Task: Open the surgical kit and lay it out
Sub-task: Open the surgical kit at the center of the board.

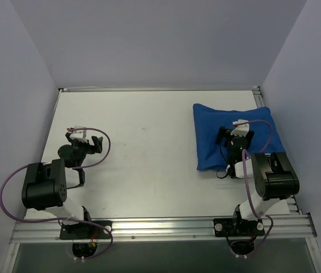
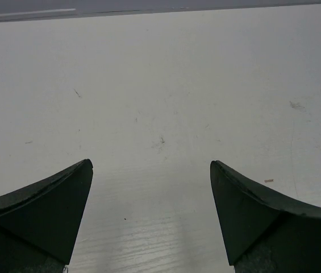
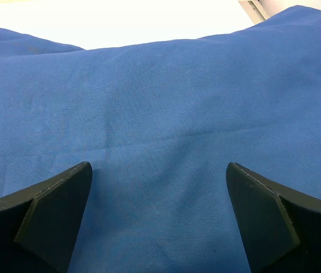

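Note:
The surgical kit is a folded blue cloth wrap (image 1: 214, 128) lying closed at the right side of the table. The tray, gauze packets, clamps and tweezers are hidden inside it. My right gripper (image 1: 235, 138) hovers low over the near middle of the wrap, jaws wide open and empty; in the right wrist view the blue cloth (image 3: 160, 114) fills the frame between the fingers (image 3: 52, 216). My left gripper (image 1: 83, 138) is open and empty over bare table at the far left, well away from the wrap; its wrist view shows only white tabletop (image 2: 160, 102).
The white table (image 1: 143, 148) is walled by grey panels on left, back and right. An aluminium rail (image 1: 160, 227) runs along the near edge by the arm bases. The wrap's right edge lies close to the right rail (image 1: 258, 98).

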